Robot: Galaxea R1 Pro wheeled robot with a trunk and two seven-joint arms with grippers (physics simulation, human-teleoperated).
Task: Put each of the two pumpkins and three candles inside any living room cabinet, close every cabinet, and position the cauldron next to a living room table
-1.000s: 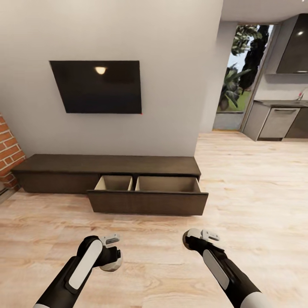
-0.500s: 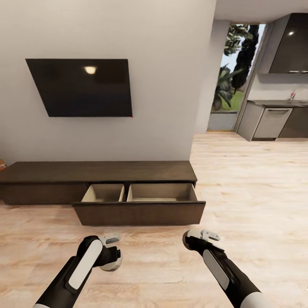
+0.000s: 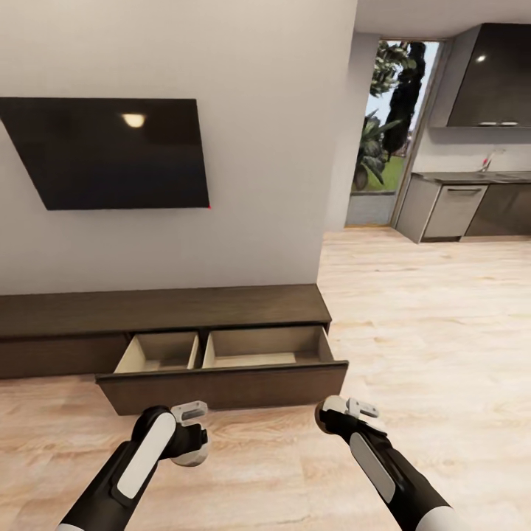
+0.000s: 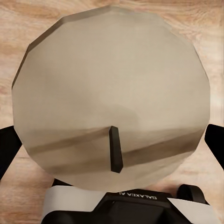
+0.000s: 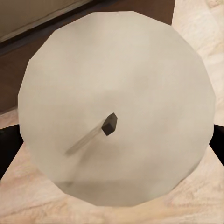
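The long dark-brown cabinet [image 3: 162, 306] runs along the wall ahead, and its wide drawer [image 3: 221, 385] is pulled open. Two pale beige compartments show inside, with nothing visible in them. My left gripper [image 3: 193, 434] hangs low over the floor in front of the drawer, shut on a squat pale candle [image 4: 112, 93] with a dark wick; black fingers [image 4: 7, 151] flank it. My right gripper [image 3: 345, 408] hovers just off the drawer's right front corner, shut on another candle [image 5: 116, 107]. Pumpkins, cauldron and table are out of view.
A black TV [image 3: 103, 151] hangs on the wall above the cabinet. Light wood floor [image 3: 442, 332] stretches to the right, past the wall corner, toward grey kitchen units [image 3: 457, 206] and a glass door with plants [image 3: 383, 125].
The whole view has shifted: the cabinet and TV now sit further left and nearer, so the camera has moved. Both arms hold the same pose with their candles.
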